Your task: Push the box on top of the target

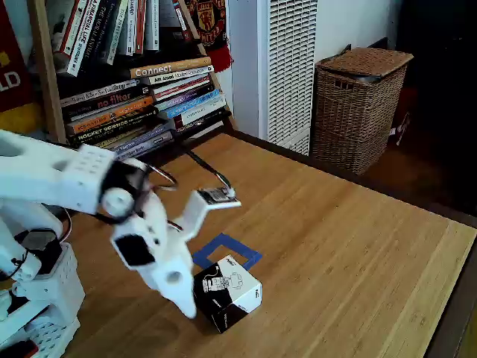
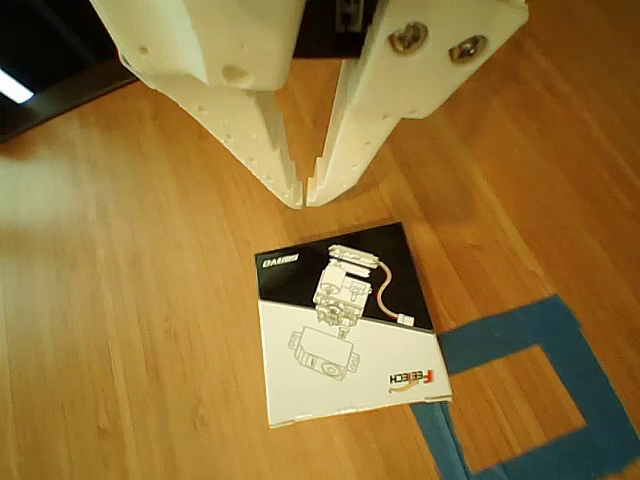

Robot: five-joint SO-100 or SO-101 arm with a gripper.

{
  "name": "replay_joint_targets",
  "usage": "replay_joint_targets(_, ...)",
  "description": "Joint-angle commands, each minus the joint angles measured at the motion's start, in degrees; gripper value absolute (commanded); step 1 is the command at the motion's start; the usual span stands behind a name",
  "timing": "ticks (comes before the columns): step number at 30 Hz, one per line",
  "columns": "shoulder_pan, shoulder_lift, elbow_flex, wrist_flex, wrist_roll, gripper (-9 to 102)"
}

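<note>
Beside the target (image 1: 227, 251), box (image 1: 228, 291) overlapping its corner, hand (image 2: 305, 195) closed behind

Counter (image 1: 350, 246): light wood planks with a dark edge strip along the far and right sides.
Bookshelf (image 1: 46, 67): wooden frame just beyond the counter's far left corner.
Books (image 1: 141, 101): a leaning stack with coloured spines, more standing upright above it.
Wicker basket (image 1: 358, 104): brown, lidded, on the floor past the counter's far edge.
White louvred unit (image 1: 287, 67): tall, between the bookshelf and the basket.
Red pennant (image 1: 205, 22): hangs over the upper books.
</note>
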Motion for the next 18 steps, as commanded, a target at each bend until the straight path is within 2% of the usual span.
replay_joint_targets(1,0.7,-1.1,-1.8,-2.5,-4.0,0)
replay_joint_targets(10,-0.6,-7.3,-3.5,-7.7,-5.4,0)
replay_joint_targets(18,-4.2,-9.9,-5.4,-7.9,-3.4,0)
